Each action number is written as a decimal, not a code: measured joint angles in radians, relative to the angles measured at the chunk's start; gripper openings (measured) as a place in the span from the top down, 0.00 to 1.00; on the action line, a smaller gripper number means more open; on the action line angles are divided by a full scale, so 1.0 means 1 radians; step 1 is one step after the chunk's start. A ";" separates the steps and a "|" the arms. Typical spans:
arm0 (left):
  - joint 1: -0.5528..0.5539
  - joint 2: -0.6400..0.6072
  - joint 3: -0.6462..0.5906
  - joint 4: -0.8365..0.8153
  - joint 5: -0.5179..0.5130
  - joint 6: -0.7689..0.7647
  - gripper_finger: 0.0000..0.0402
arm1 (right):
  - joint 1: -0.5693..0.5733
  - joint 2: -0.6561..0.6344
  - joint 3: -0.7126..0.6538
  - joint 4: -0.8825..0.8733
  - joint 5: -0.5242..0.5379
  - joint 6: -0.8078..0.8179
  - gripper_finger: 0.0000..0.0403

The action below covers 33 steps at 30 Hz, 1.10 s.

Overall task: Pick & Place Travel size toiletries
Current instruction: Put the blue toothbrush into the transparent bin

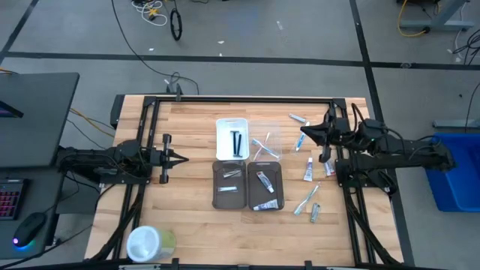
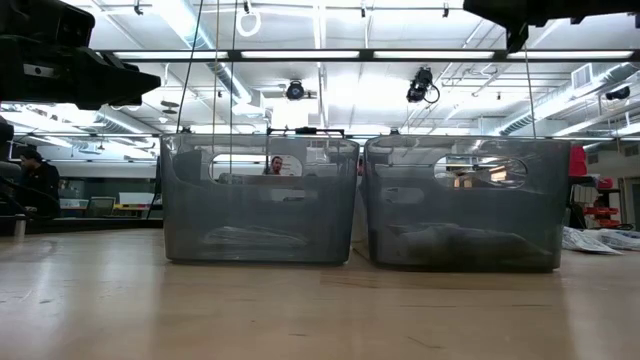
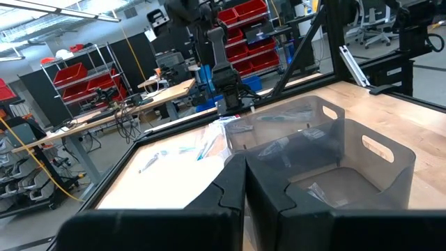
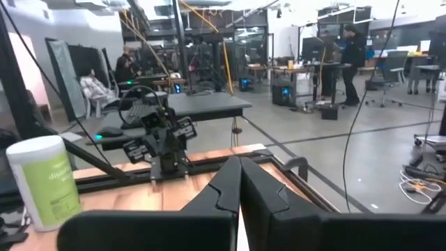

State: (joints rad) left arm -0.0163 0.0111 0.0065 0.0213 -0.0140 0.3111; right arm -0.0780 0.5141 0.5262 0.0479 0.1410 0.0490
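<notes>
The left gripper (image 1: 182,157) is clenched shut and empty, hovering left of the trays; the right gripper (image 1: 303,133) is clenched shut too, holding nothing, at the table's right. The white rectangular tray (image 1: 232,137) holds thin black sticks (image 1: 236,142). Two grey rectangular trays (image 1: 229,184) just beside it hold small white tubes (image 1: 265,180) — more white tubes (image 1: 308,172) and a light-blue toothbrush (image 1: 304,201) lie loose on the wooden table (image 1: 191,217).

left tool (image 1: 182,158) and right tool (image 1: 301,135) hover closed, well apart, over the bench (image 1: 195,225); black sticks (image 1: 237,142) lie in the white tray (image 1: 232,122); tubes (image 1: 309,171) near the right tool; round container (image 1: 147,243) at the front-left corner
</notes>
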 joint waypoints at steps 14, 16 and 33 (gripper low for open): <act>0.000 0.000 0.000 0.000 0.000 0.000 0.96 | -0.112 0.041 0.000 0.014 0.092 -0.009 0.98; 0.000 0.000 0.000 0.000 0.000 0.000 0.96 | -0.143 0.041 0.000 0.015 0.082 -0.006 0.98; 0.000 0.000 0.000 0.000 0.000 0.000 0.96 | -0.418 0.071 0.084 -0.179 0.040 -0.007 0.99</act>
State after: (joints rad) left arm -0.0162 0.0109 0.0067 0.0212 -0.0142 0.3111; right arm -0.4957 0.5850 0.6106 -0.1308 0.1814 0.0418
